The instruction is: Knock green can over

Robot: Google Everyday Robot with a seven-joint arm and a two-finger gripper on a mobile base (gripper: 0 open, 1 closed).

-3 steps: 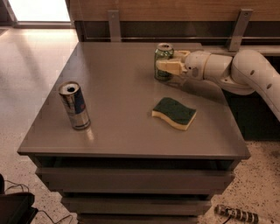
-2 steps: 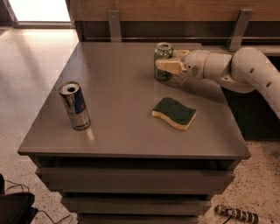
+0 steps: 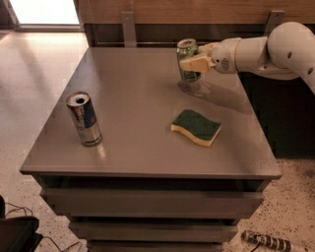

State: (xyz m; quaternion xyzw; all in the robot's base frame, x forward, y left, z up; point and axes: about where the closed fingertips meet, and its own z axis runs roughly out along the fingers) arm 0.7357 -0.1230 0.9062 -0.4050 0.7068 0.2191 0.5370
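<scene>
A grey, flat-topped table (image 3: 133,93) with drawers under its front edge stands on a pale speckled floor (image 3: 29,83). A wood-panelled wall (image 3: 197,10) runs behind the far edge, and bright light falls on the floor past the far left corner. Near the front left corner a slim silver-and-blue can (image 3: 84,119) stands upright. A green sponge (image 3: 196,127) with a yellow underside lies towards the right edge, about midway back. The green can (image 3: 187,58) is near the far right corner. It has a silver top rim and pale markings on its side, it leans slightly, and its shadow shows on the tabletop just below it. The white arm (image 3: 256,49) reaches in over the right edge. The gripper (image 3: 196,63) is closed around the green can, with one cream finger across the can's front and the other behind it. Compared with a second ago, the green can and the gripper sit higher and closer to the far edge, and the can seems to have left the surface it stood on. The silver-and-blue can and the sponge have not moved.
</scene>
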